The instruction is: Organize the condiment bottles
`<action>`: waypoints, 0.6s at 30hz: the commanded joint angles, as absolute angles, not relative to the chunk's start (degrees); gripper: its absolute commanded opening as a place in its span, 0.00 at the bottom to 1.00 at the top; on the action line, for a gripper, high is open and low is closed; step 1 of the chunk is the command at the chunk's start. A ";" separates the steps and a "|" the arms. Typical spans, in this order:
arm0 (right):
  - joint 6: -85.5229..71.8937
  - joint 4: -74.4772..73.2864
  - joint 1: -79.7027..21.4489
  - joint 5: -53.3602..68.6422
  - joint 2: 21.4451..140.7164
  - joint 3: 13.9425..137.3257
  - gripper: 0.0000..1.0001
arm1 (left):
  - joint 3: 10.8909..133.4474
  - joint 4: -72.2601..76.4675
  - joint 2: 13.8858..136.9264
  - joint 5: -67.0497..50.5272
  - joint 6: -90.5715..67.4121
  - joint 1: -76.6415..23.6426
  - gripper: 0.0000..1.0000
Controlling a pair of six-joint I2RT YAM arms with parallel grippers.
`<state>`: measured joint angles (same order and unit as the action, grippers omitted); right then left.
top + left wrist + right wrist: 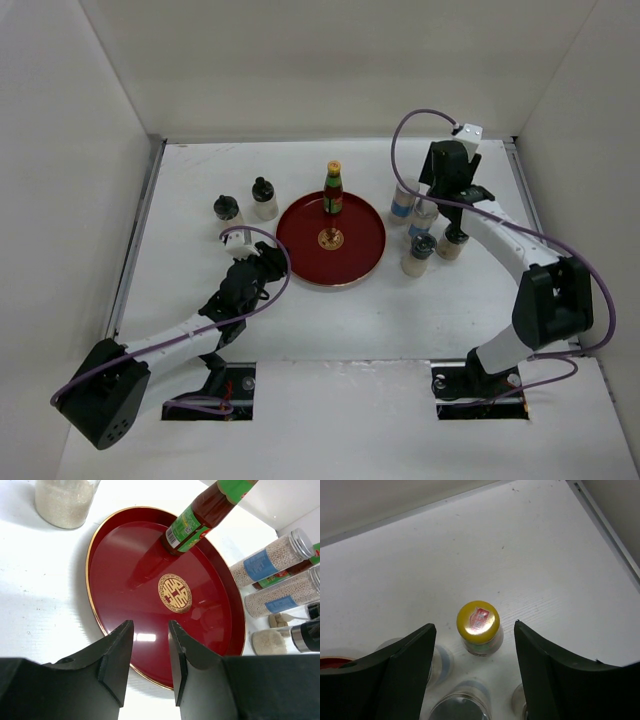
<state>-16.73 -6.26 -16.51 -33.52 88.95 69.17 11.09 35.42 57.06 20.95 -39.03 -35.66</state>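
Left gripper [150, 630] low at near-left rim of tray [95, 595], aimed across it. Fingers [117, 655] parted by a narrow gap, nothing between them, nothing touched. Right gripper [473, 635] angled shallowly down over the cluster right of the tray, fingers [405, 675] spread wide. Yellow cap of 2nd red bottle [478, 621] centred in the gap below, clear space on both sides, no contact seen. Cannot tell how far the tips sit above or below cap level. 1st red bottle [333, 190] upright on far half of the tray, base just beyond the gold emblem [175, 592]. 2nd red bottle upright on the table [330, 330], flanked in the left wrist view by 2 silver-lidded jars, far jar [270, 562] and near jar [285, 597], all close together. 2 right shakers [418, 255] [452, 243] just in front of them, nearer the arm bases. 2 left shakers [227, 210] [264, 198] side by side on the table left of the tray, apart from it, beyond the left gripper. Only 4 dark-capped shakers counted.
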 commanded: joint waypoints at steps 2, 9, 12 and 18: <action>-17.58 -5.80 -15.51 -35.33 89.12 69.26 0.68 | 10.72 38.41 56.16 20.65 -39.37 -35.46 0.32; -17.49 -5.80 -14.90 -33.84 92.28 70.66 0.58 | 10.63 38.41 56.25 20.65 -39.46 -35.11 0.33; -17.05 -5.01 -14.90 -33.75 92.81 71.37 0.50 | 10.81 38.41 56.78 20.65 -39.46 -35.29 0.33; -13.45 -2.46 -15.16 -36.12 94.13 73.30 0.45 | 10.63 38.41 56.34 20.65 -39.46 -35.20 0.33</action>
<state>-16.01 -6.02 -15.33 -33.63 93.65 69.38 11.09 35.42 56.75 20.93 -39.03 -35.62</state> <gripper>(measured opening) 0.459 0.324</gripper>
